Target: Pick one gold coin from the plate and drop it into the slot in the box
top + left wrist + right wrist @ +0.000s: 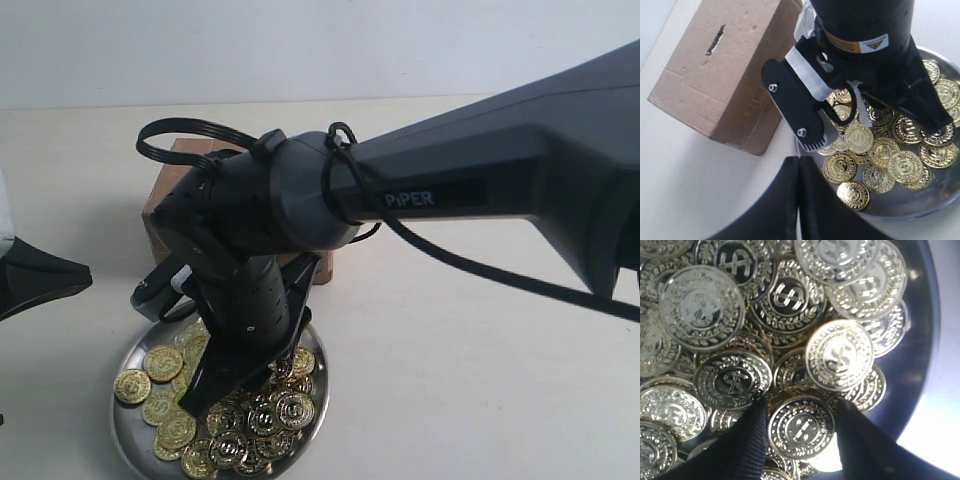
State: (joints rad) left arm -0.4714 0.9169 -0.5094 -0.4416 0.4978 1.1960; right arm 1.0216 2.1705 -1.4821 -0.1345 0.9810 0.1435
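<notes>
The silver plate [125, 440] holds a heap of gold coins [162, 363] and stands in front of the brown cardboard box [165, 190]. On the box [715, 85] top, the dark slot [715, 40] shows in the left wrist view. My right gripper [240, 385] reaches down into the heap, open. Its fingers [752, 440] stand either side of one flat coin [801, 427], close to its edges. My left gripper [799, 167] is shut and empty, hovering beside the plate [905, 210] rim, off to the left [40, 280].
The right arm [450, 190] stretches across from the right and hides most of the box. A black cable [190, 130] loops above the wrist. Pale tabletop [480, 380] spreads to the right of the plate.
</notes>
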